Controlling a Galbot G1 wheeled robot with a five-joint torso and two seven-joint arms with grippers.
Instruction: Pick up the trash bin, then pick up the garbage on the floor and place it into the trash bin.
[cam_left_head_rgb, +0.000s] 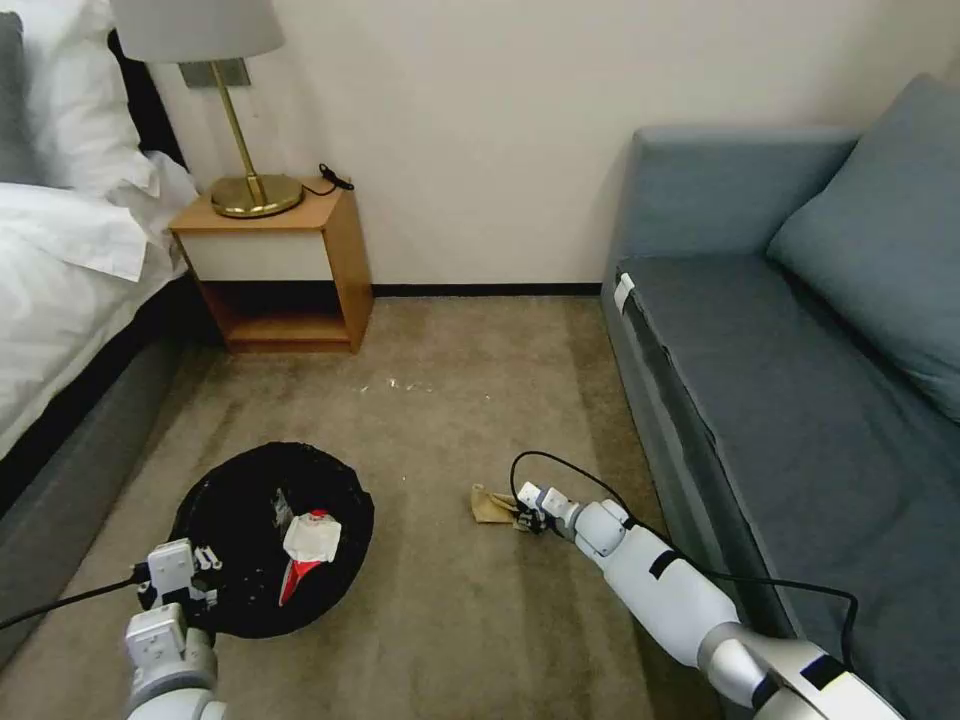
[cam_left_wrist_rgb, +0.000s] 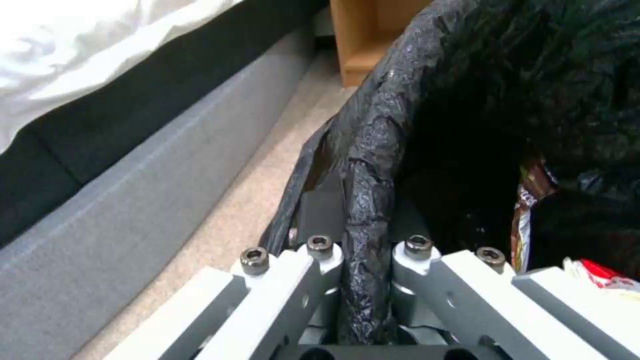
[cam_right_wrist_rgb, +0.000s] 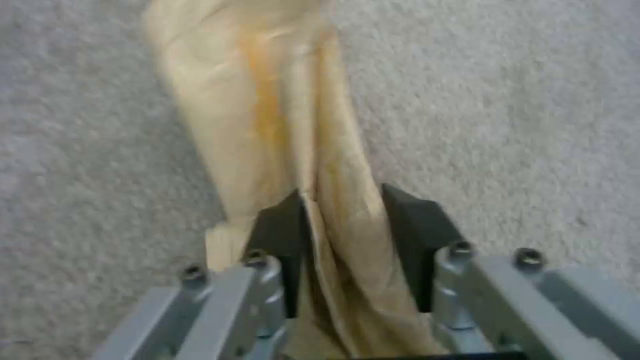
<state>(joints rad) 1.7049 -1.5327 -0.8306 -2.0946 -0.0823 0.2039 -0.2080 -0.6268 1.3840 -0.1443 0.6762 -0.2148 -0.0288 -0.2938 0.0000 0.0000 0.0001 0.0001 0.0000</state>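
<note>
The trash bin (cam_left_head_rgb: 240, 500), lined with a crinkly black bag, sits low at my left front. My left gripper (cam_left_head_rgb: 205, 565) is shut on its near rim; in the left wrist view the bag-covered rim (cam_left_wrist_rgb: 365, 200) is pinched between the fingers (cam_left_wrist_rgb: 320, 250). Inside lie a red-and-white packet (cam_left_head_rgb: 308, 545) and a wrapper (cam_left_wrist_rgb: 527, 200). On the carpet to the right lies the garbage, a crumpled tan paper (cam_left_head_rgb: 490, 505). My right gripper (cam_left_head_rgb: 527, 520) is closing on one end of the tan paper (cam_right_wrist_rgb: 267, 110), with the black pads (cam_right_wrist_rgb: 413, 230) on either side.
A grey sofa (cam_left_head_rgb: 800, 380) runs along the right, close to my right arm. The bed (cam_left_head_rgb: 70, 300) and its grey base stand on the left beside the bin. A wooden nightstand (cam_left_head_rgb: 280, 270) with a brass lamp stands at the back wall. Open carpet (cam_left_head_rgb: 450, 400) lies between.
</note>
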